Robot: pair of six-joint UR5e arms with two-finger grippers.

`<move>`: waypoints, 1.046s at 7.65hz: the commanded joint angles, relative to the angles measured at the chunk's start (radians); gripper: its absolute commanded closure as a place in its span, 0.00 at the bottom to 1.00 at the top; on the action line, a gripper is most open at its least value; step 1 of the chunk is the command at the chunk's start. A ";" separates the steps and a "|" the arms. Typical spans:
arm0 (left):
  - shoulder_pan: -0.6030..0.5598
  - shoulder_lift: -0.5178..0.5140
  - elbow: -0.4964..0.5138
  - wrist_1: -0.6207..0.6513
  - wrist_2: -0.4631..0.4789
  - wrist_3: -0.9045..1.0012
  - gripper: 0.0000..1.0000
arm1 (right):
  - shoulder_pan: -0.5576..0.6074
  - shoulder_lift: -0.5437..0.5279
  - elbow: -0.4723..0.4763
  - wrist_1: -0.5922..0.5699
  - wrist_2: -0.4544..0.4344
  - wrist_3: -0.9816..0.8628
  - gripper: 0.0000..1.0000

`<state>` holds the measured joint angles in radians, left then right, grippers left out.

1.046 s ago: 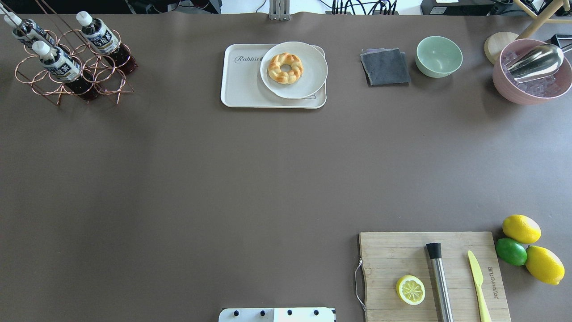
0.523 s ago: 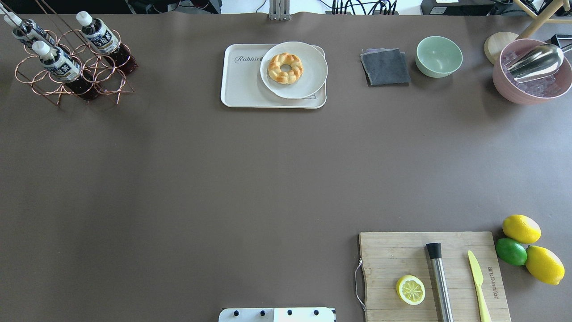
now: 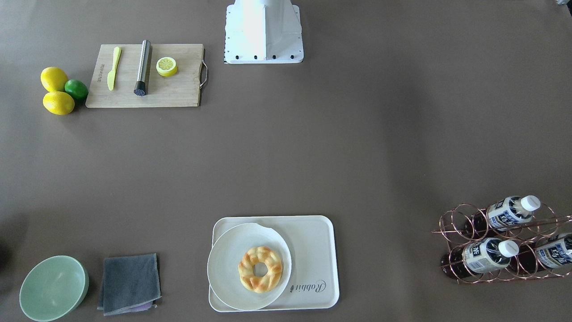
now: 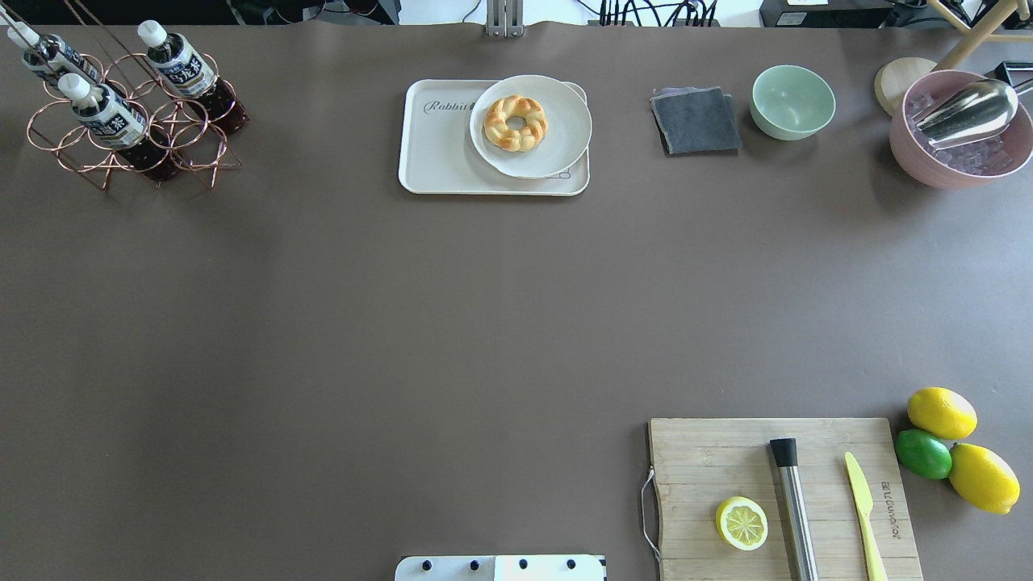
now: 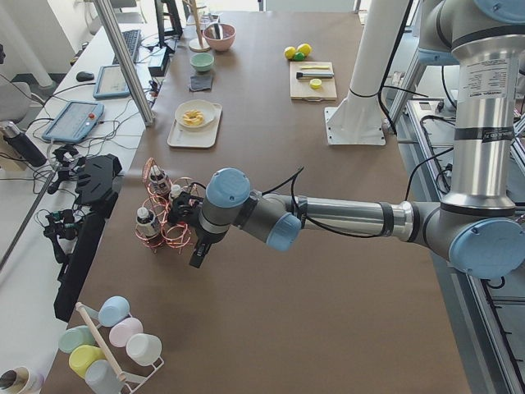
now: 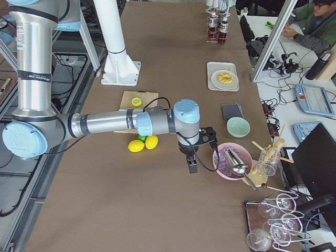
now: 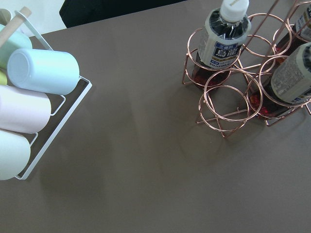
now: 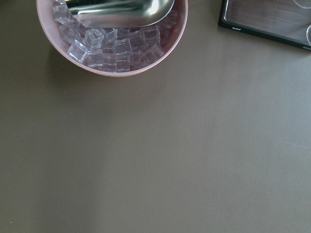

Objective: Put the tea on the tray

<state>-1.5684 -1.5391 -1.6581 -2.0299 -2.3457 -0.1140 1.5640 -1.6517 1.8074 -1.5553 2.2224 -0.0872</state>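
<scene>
Three tea bottles with white caps lie in a copper wire rack (image 4: 133, 133) at the table's far left: one bottle (image 4: 181, 68), a second (image 4: 105, 113) and a third (image 4: 48, 52). The left wrist view shows the bottles (image 7: 223, 41) and the rack (image 7: 226, 102). The cream tray (image 4: 440, 153) lettered "Rabbit" sits at the far middle, with a white plate (image 4: 557, 145) and a doughnut (image 4: 515, 123) on its right part. My left gripper (image 5: 199, 256) hangs near the rack; my right gripper (image 6: 192, 167) is beside the pink bowl. I cannot tell whether either is open.
A cutting board (image 4: 710, 460) holds a lemon half, a steel muddler and a yellow knife; two lemons and a lime (image 4: 924, 453) lie beside it. A grey cloth (image 4: 696, 121), a green bowl (image 4: 792, 101) and a pink bowl of ice (image 4: 960, 161) stand at far right. A cup rack (image 7: 29, 107) lies left of the bottles.
</scene>
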 commanded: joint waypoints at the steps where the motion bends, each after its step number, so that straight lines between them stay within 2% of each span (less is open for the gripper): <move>1: 0.044 -0.001 0.000 -0.024 -0.046 -0.013 0.00 | -0.001 -0.002 0.003 0.031 0.000 0.003 0.00; 3: 0.063 -0.048 0.001 -0.084 -0.044 -0.184 0.01 | -0.001 -0.005 -0.005 0.041 0.002 0.001 0.00; 5: 0.123 -0.050 0.011 -0.270 -0.035 -0.374 0.01 | -0.001 -0.026 -0.011 0.087 0.002 0.000 0.00; 6: 0.151 -0.050 0.009 -0.317 -0.003 -0.442 0.01 | -0.001 -0.033 -0.011 0.099 0.002 0.001 0.00; 7: 0.209 -0.050 0.003 -0.417 0.069 -0.549 0.02 | -0.002 -0.052 -0.011 0.128 0.002 0.004 0.00; 8: 0.279 -0.040 0.012 -0.529 0.182 -0.650 0.02 | -0.001 -0.062 -0.011 0.135 0.003 0.003 0.00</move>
<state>-1.3946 -1.5882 -1.6517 -2.3825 -2.3150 -0.5898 1.5623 -1.6917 1.7969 -1.4456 2.2243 -0.0848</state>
